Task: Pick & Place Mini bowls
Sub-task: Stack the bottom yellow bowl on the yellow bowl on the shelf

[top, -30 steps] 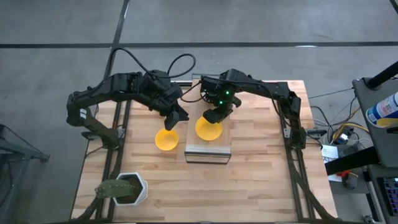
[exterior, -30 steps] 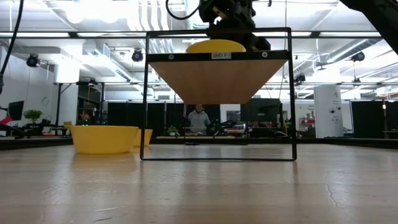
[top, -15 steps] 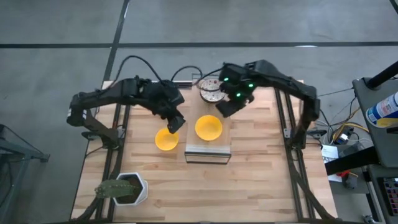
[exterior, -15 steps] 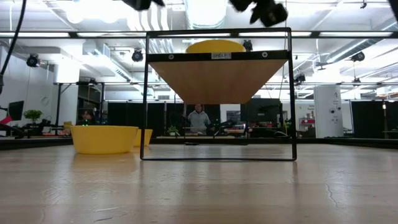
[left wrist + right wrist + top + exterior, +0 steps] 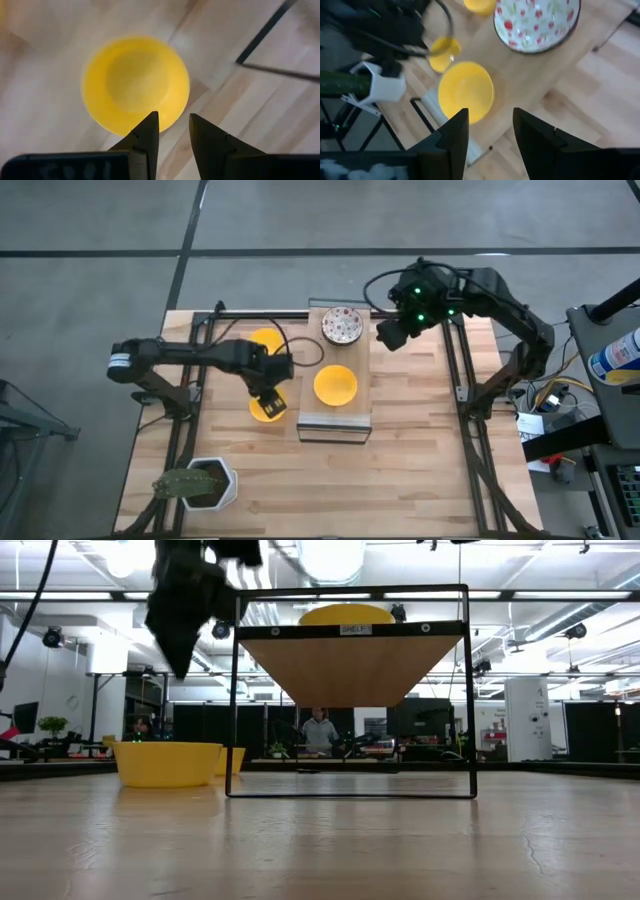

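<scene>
Three yellow mini bowls, one speckled bowl point(image 5: 342, 326) in view.
Left gripper point(image 5: 171, 131), jaws slightly parted and empty, hovers over a yellow bowl point(image 5: 135, 84); right gripper point(image 5: 490, 126), empty and parted, hangs above the shelf point(image 5: 335, 423).

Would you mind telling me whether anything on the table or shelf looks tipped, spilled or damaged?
Nothing stands out. The yellow bowl and speckled bowl sit upright on the shelf; two more yellow bowls rest upright on the table.
</scene>
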`<state>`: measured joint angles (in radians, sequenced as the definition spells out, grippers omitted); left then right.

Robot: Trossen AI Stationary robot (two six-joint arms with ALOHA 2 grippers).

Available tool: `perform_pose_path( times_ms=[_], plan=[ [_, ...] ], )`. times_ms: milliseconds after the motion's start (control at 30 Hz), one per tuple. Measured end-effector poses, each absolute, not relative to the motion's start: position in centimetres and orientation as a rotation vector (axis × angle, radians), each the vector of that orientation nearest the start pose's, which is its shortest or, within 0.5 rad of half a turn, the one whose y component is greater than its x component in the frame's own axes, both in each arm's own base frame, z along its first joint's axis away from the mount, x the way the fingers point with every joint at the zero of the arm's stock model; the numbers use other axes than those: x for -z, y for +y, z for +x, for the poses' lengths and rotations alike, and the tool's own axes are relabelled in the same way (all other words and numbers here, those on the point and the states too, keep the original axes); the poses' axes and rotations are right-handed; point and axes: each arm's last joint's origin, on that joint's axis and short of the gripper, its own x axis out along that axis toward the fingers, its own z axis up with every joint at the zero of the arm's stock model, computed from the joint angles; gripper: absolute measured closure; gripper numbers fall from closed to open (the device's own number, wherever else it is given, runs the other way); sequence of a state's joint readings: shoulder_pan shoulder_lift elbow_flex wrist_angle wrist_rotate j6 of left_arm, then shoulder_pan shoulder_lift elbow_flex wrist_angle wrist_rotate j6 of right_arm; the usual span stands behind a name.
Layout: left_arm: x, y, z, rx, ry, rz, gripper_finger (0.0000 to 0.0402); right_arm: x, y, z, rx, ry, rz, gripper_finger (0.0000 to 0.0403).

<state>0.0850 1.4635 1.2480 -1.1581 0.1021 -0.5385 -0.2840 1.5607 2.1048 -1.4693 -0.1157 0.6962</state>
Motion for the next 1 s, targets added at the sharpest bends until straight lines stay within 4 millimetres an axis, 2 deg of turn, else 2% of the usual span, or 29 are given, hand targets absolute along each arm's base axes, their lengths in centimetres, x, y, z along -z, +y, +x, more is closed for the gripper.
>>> perform_pose_path(
  times_ms=[200,367,633,867,1000],
  plan=[
    [-23.0,1.5,25.7,-0.298,1.381,-0.688,0.0301,-47.1,-6.9,24.8,0.464,0.780,0.806,0.0256],
    [-21.0,1.3,25.1,-0.279,1.417,-0.743,0.0301,-46.8,-7.1,25.2,0.466,0.794,0.802,0.0263],
    [-20.4,0.8,25.1,-0.235,1.411,-0.725,0.0301,-46.4,-7.2,25.8,0.470,0.809,0.803,0.0262],
    [-20.5,-0.8,25.8,-0.067,1.351,-0.585,0.0301,-46.4,-7.3,25.9,0.470,0.812,0.805,0.0268],
    [-20.2,-0.9,25.8,-0.125,1.348,-0.539,0.0301,-46.4,-7.3,25.9,0.469,0.811,0.806,0.0267]
  ],
)
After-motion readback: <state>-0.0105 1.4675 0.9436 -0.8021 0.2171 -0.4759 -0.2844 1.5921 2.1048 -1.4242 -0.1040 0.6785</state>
